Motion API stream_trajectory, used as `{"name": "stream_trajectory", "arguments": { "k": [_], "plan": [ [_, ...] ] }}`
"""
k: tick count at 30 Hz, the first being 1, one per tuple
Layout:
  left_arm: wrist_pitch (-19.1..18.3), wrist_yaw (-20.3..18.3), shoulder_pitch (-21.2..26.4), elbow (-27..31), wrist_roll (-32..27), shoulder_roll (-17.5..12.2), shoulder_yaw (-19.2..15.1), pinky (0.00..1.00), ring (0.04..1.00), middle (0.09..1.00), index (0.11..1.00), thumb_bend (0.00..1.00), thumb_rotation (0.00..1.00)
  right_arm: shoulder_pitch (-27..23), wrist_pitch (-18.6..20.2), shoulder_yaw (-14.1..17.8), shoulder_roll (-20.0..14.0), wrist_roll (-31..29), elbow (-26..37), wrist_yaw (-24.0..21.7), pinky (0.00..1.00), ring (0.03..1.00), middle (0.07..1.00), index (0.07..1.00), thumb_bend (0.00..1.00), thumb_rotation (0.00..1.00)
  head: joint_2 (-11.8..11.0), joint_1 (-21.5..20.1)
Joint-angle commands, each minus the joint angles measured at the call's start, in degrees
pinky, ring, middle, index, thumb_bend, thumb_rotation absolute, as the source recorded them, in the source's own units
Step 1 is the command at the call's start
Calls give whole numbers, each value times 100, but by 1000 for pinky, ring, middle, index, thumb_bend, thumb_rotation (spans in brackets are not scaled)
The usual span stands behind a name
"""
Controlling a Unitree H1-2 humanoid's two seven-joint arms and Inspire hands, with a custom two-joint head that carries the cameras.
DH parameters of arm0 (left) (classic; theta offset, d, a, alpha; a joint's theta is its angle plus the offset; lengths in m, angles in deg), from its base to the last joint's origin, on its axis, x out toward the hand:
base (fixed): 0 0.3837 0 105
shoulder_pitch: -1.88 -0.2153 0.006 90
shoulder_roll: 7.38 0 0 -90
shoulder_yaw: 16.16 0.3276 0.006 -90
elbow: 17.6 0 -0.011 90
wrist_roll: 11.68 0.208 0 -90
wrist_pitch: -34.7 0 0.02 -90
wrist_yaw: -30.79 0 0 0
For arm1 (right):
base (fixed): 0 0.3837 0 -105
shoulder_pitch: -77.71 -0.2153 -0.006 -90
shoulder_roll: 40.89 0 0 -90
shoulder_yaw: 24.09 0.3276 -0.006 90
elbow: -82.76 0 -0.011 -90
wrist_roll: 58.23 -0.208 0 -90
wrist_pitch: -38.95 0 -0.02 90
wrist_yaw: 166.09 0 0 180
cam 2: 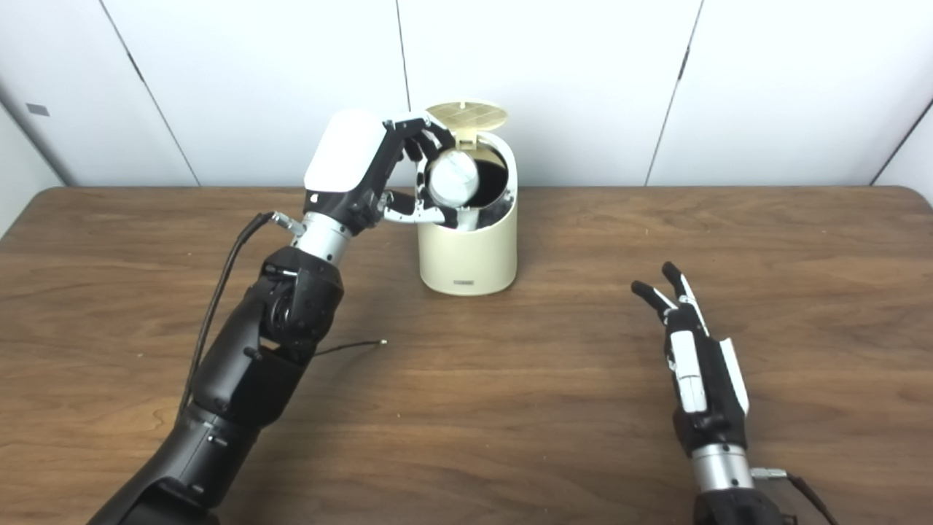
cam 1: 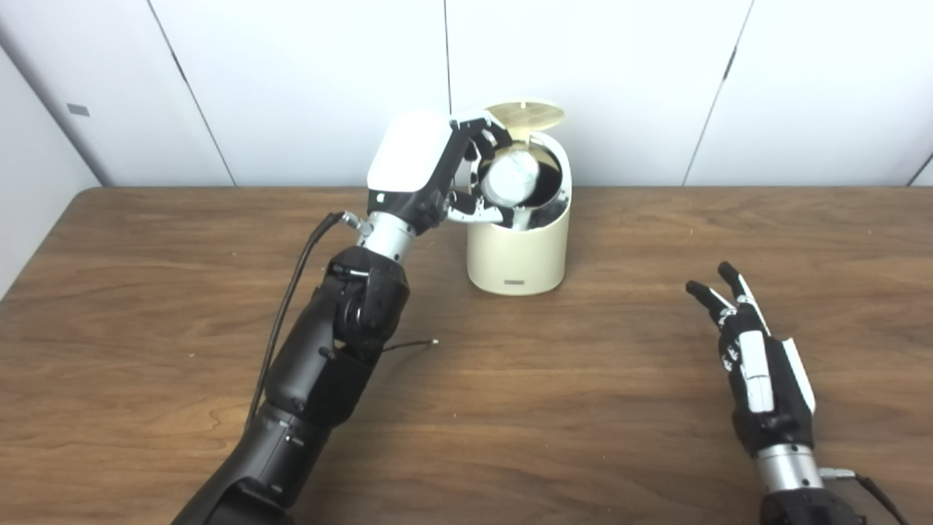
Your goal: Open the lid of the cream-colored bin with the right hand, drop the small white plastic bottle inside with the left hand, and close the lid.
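Note:
The cream-colored bin [cam 1: 519, 255] stands near the table's far edge, its lid [cam 1: 526, 114] tipped up and open at the back. My left hand [cam 1: 437, 175] is raised at the bin's left rim, open, having just let go of the small white plastic bottle [cam 1: 510, 177]. The bottle is dropping into the bin's dark opening. My right hand [cam 1: 758, 357] rests low at the right of the table, well away from the bin, fingers spread and holding nothing.
The wooden table [cam 1: 583, 408] stretches wide around the bin. A thin black cable [cam 1: 408, 344] trails from the left forearm onto the table. White wall panels [cam 1: 656, 73] stand close behind the bin.

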Motion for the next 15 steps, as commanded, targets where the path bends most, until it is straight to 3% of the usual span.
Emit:
{"name": "stream_trajectory", "arguments": {
  "k": [1, 8, 15],
  "plan": [
    [88, 142, 244, 249, 98, -58, 7, 546, 583, 594, 659, 1000, 137, 29, -226, -20, 52, -65, -113, -2, 1000, 917, 825, 948, 616, 953, 4, 9],
    [127, 267, 224, 247, 86, -50, -32, 538, 574, 600, 687, 1000, 164, 14, -180, -23, 34, -44, -100, 1, 1000, 905, 812, 946, 612, 965, -1, 27],
    [314, 512, 117, 428, -65, -19, -120, 508, 538, 561, 641, 1000, 157, 29, -183, -18, -7, -43, -99, -15, 1000, 898, 806, 950, 618, 966, 12, 61]
  ]
}}
